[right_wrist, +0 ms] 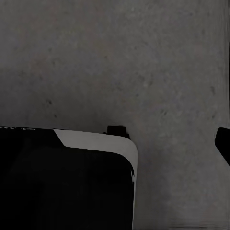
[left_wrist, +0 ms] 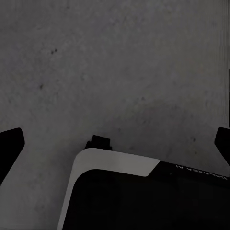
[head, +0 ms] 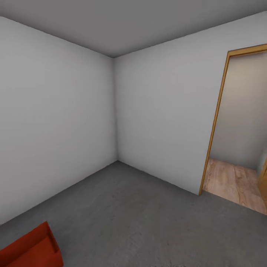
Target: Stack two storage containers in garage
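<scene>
loc: you're in the garage, grey floor (head: 148, 222) | container (head: 31, 248): one on the floor, head view's lower-left corner | left gripper (left_wrist: 115, 143): wide open, empty | right gripper: jaw gap can't tell | step: likely fetch second box | next: head for doorway (head: 237, 148).

1 storage container (head: 31, 248), orange-red with smooth plain walls and no lid, sits on the dark grey floor (head: 141, 218) of the garage at the near left, turned at an angle and partly cut off.
</scene>
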